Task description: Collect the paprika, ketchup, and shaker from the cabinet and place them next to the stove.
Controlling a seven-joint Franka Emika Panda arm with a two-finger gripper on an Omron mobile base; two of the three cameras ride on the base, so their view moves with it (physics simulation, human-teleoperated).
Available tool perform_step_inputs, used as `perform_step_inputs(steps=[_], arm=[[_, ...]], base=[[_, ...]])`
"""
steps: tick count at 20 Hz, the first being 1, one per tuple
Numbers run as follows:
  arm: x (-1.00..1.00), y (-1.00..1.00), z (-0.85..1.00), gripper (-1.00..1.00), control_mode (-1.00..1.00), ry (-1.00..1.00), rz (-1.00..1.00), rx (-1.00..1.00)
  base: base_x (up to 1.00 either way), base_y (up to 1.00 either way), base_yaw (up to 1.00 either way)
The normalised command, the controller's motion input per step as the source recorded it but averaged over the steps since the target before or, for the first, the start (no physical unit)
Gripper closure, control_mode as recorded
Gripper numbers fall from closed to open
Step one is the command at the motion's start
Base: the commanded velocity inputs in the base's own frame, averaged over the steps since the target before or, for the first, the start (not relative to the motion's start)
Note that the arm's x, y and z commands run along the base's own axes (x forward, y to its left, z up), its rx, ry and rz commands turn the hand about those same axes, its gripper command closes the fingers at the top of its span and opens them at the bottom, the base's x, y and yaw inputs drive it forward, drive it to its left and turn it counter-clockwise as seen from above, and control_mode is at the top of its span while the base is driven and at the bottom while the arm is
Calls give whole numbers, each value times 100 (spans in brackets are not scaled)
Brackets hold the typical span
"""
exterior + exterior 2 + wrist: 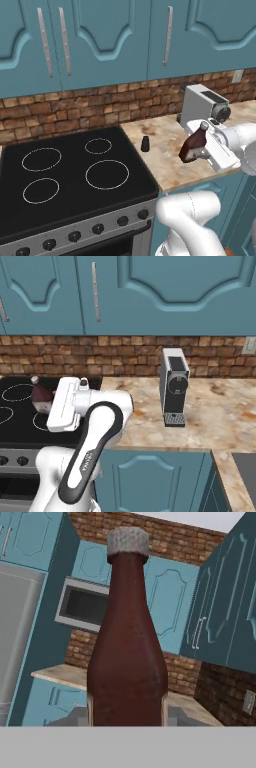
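The gripper [196, 149] is closed tight around the lower body of the ketchup [194, 144], a dark brown-red bottle with a small white cap. In the left base view the bottle sits right of centre, tilted with its cap toward the upper right, held in the air above the stone counter [165, 155]. In the hand view the ketchup [127, 642] stands large in the middle of the frame, cap near the top; its base is cut off at the bottom, and the fingertips pressing its sides are hard to make out.

In the right base view the robot's own white hand covers little of the ketchup [41, 397]; its cap and most of the body show at the left, over the edge of the stove [15, 406].

The shaker [145, 144], small and black, stands upright on the counter just beside the right edge of the stove [75, 175], in the middle of the left base view, apart from the held bottle. A white coffee machine [202, 107] stands behind the gripper, against the brick wall [75, 112]; the arm hides its lower part. From the right it shows whole, the coffee machine [173, 387] well apart from the hand.

The cabinet [100, 35] doors along the top of the frame are shut. Bare counter lies between the shaker and the bottle, and a wide bare stretch of counter [220, 416] runs to the right of the machine. The stove's glass top is bare, its left side cut off by the frame.
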Motion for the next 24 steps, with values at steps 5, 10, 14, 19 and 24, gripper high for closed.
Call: perform_step_inputs(steps=[5, 10, 14, 19, 24], arm=[[26, -55, -58, 100, -100, 0, 5, 0], [29, -24, -37, 100, -100, 3, 0, 0], [35, -4, -36, 100, -100, 4, 0, -1], [40, 0, -54, 100, -100, 1, 0, -7], [41, 0, -57, 100, -100, 0, 0, -8]], base=[[0, 0, 0], [0, 0, 0], [0, 0, 0], [0, 0, 0], [0, 0, 0]])
